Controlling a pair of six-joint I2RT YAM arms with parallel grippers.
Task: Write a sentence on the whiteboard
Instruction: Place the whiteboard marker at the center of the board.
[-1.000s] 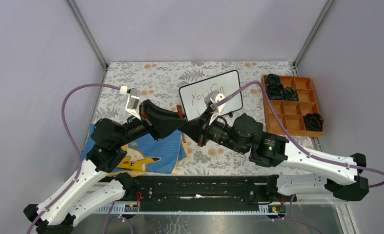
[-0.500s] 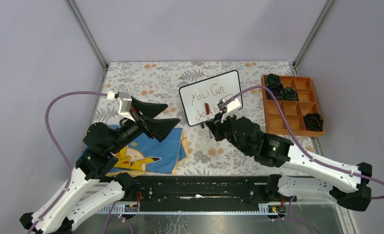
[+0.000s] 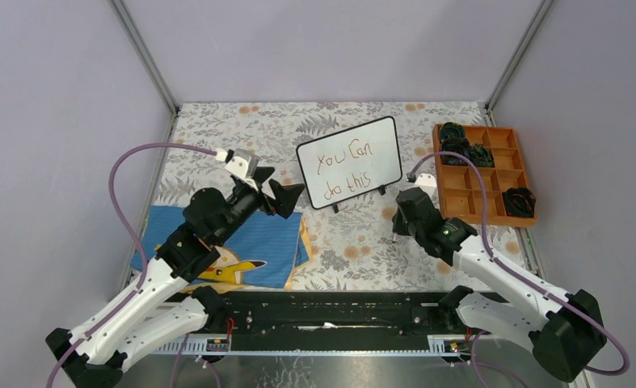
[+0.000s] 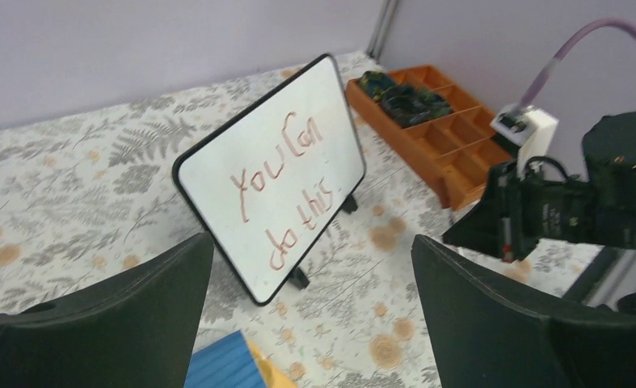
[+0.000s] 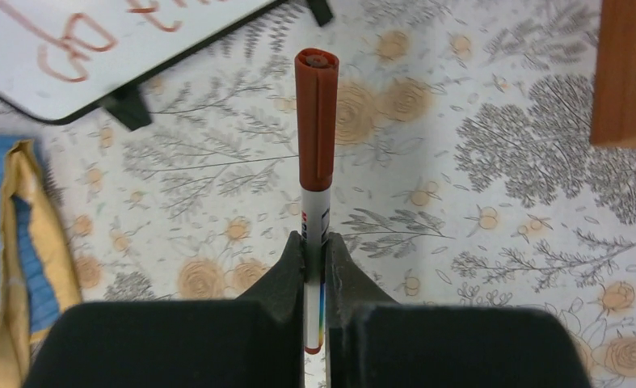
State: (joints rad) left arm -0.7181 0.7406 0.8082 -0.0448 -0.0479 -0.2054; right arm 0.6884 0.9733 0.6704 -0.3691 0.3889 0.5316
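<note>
Whiteboard (image 3: 349, 162) stands tilted on black feet, mid-table on the floral tablecloth (image 3: 363, 242), left of the orange tray (image 3: 480, 179) | Sentence (image 3: 345, 168): "You Can do this", two reddish-brown lines | Left gripper (image 3: 280, 191): spread wide, empty, beside blue cloth (image 3: 250, 242), facing the board | Right gripper (image 5: 315, 242): pinching a capped reddish-brown marker (image 5: 316, 137) near the board's foot

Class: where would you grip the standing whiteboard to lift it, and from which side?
I would take the whiteboard by the middle of its top edge, coming down from above, jaws across the thin frame. It stands tilted on small feet, leaving that edge free.
</note>
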